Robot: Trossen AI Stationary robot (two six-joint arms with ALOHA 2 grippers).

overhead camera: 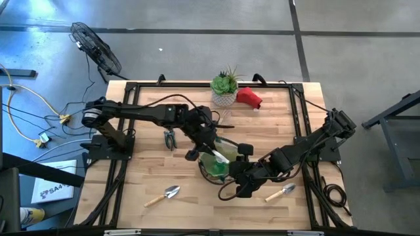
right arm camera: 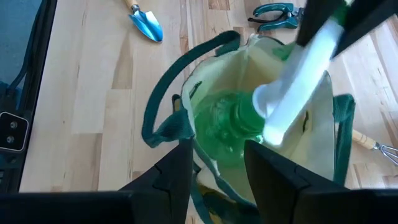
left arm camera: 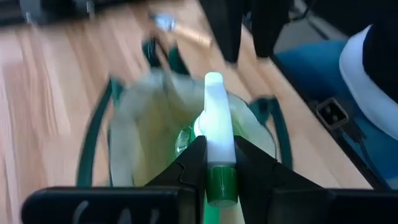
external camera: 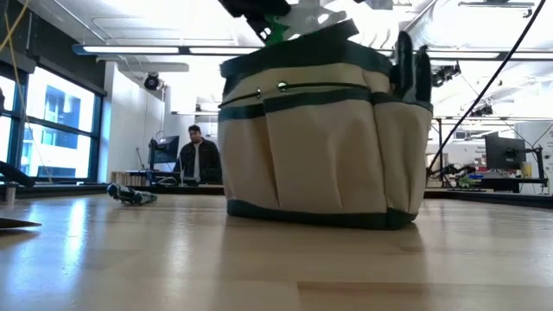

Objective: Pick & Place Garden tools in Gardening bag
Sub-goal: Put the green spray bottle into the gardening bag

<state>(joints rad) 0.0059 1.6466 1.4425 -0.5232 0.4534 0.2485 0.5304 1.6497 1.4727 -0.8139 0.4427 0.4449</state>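
On a light wooden tabletop (overhead camera: 131,177), the left gripper (left arm camera: 214,163) is clamping the white trigger head of a green plastic spray bottle (right arm camera: 239,121), whose body is sitting inside the open mouth of a round tan canvas gardening bag with dark green trim (external camera: 320,147) near the middle of the tabletop. The right gripper (right arm camera: 217,163) is at the bag's green rim on the side toward the tabletop's right front corner, fingers apart and not closed on the fabric. Two silver trowels with wooden handles are lying near the front edge, one (overhead camera: 163,195) left of the bag and one (overhead camera: 281,192) right of it, while dark-handled pruners (overhead camera: 170,139) are lying toward the left edge, and a red soft item (overhead camera: 249,97) is sitting by the back edge.
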